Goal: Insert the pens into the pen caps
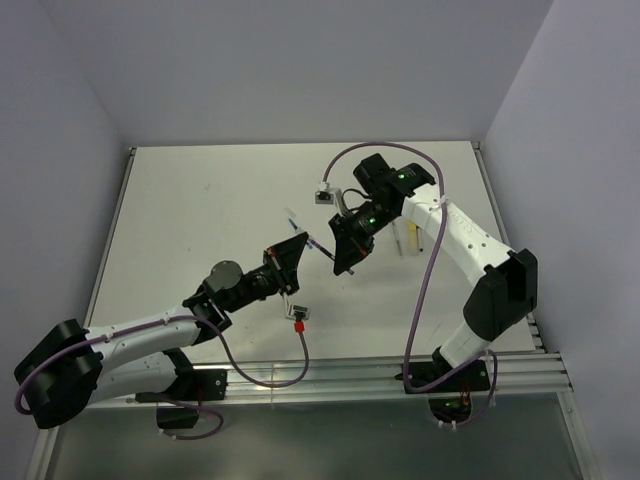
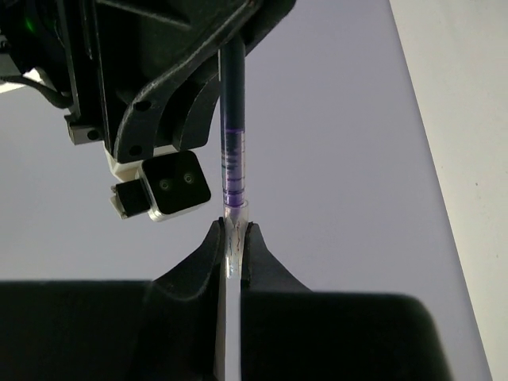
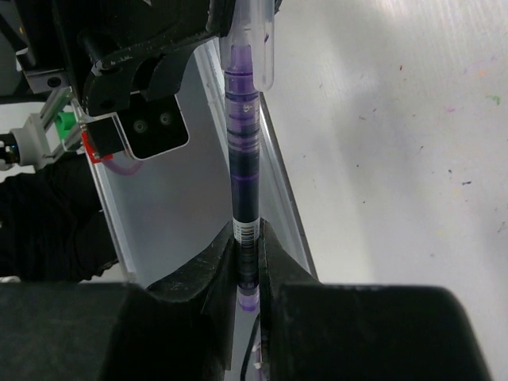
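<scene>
Right wrist view: we have the right gripper (image 3: 248, 238) clamped on the dark pen (image 3: 244, 159), long axis pointing straight away at the translucent cap (image 3: 258, 48), tip just inside the cap mouth. Opposite the pen, the left gripper (image 2: 232, 238) is clamped on the cap, coaxial. Cap's far end is cut off; seating depth we can't tell.

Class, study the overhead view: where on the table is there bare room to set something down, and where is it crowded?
Bare: the table's far-left area, from the left wall to the jaws; also the near-centre strip. Crowded: mid-table, where the jaws join pen and cap, and the yellow pieces by the right arm.
</scene>
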Robot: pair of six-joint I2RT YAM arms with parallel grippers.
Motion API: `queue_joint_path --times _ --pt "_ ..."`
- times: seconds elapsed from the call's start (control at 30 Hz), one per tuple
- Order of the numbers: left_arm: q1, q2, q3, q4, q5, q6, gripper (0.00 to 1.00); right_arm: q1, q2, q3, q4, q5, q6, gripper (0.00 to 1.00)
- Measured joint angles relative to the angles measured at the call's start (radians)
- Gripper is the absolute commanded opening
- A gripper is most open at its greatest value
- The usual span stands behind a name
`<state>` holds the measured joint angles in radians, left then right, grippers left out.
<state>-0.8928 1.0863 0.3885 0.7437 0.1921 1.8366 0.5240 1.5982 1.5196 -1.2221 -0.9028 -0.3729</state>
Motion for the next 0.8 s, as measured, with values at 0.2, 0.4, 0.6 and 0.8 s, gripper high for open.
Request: queue_joint_path --times 0.2,0.4,0.6,0.8 --pt "-0.045 -0.004 0.003 -0.055 -0.056 0.010 0.00 0.011 0.034 0.014 -0.031 0.008 0.018 0.00" --pt "-0.075 -0.004 0.011 -0.056 -0.116 -0.008 0.00 0.017 0.034 0.050 -0.051 0.046 0.042 0.00" --pt "-0.112 -0.002 0.018 -0.053 -0.191 -0.056 0.00 0.029 0.017 0.053 -0.028 0.082 0.068 0.00" --pt "-0.138 -0.002 0.039 -0.053 -0.225 -0.084 0.00 0.076 -0.049 0.051 0.017 0.218 0.051 0.00"
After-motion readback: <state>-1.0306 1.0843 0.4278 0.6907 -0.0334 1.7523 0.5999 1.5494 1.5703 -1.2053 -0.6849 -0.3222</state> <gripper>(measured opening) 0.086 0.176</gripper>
